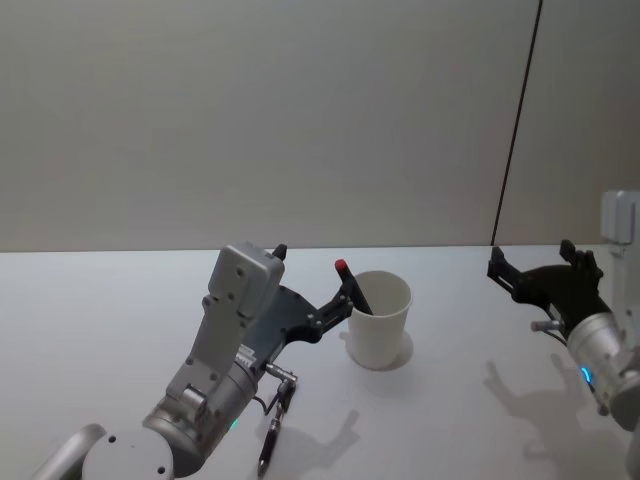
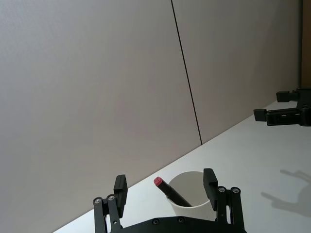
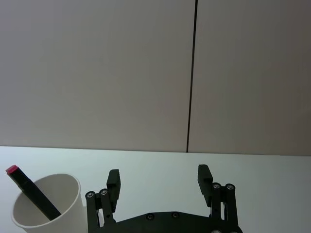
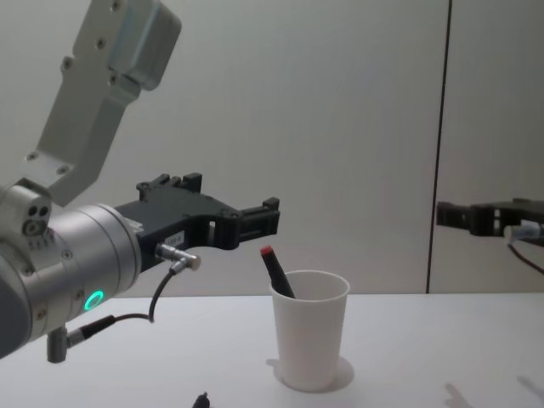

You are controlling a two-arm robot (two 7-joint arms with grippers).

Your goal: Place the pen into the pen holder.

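White pen holder [image 1: 380, 318]: plain paper cup, tapered, rolled rim, no marks; upright on bench [image 1: 120, 330], twd back edge, btwn the two claws.
Pen [image 1: 352, 287]: inside pen holder, leaning; black barrel, red end up, poking over rim on robot's L side.
L claw [image 2: 165, 180]: fingers wide apart, holding nothing; hovers just L of pen holder, above rim level.
L claw vs pen: tips pt twd pen's red end; chest view shows a gap under the nearer tip, so no contact. L wrist view has pen + pen holder framed btwn the two black fingers, farther off.
R claw [image 1: 532, 255]: fingers apart, empty; raised over R side of bench, well apart from pen holder.
Bench: white, matte; faint arm shadows near front and R.
Backdrop: grey wall panels [image 1: 250, 120] w/ thin dark vertical seam [image 1: 515, 130] behind R side.
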